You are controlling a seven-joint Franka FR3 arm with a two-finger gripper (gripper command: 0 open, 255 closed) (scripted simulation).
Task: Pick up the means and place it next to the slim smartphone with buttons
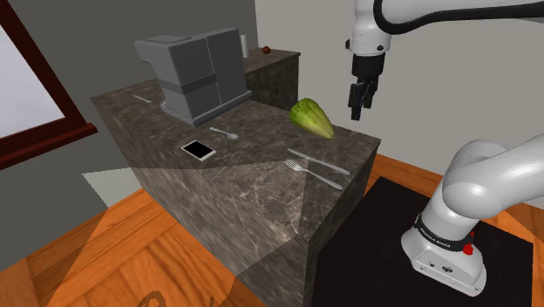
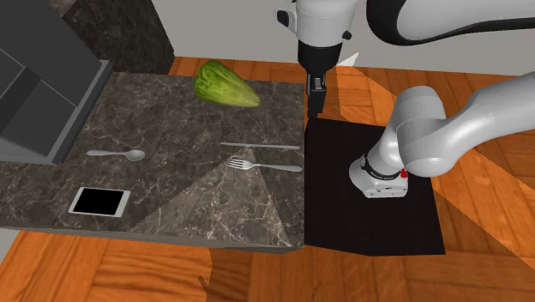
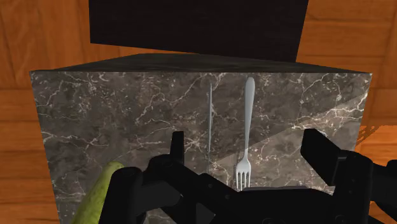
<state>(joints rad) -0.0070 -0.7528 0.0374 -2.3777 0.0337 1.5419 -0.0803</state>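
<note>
Single-arm scene at a dark marble-patterned counter (image 1: 248, 205). The all-black two-finger tool (image 1: 359, 103) hangs in the air above the counter's edge nearest the robot stand, its fingers spread and holding nothing. In the wrist view the tool looks down on a silver metal fork (image 3: 247, 127), which lies flat on the counter just beside and parallel to a slim silver table knife (image 3: 209, 127). The thin black-screened smartphone with a white rim (image 1: 199, 150) lies flat well apart from the fork, toward the shoulder view's left, near a small silver spoon (image 1: 224, 133). A ribbed green leafy vegetable (image 1: 312, 117) rests near the tool; a grey box-shaped coffee machine (image 1: 196, 71) stands at the far end.
</note>
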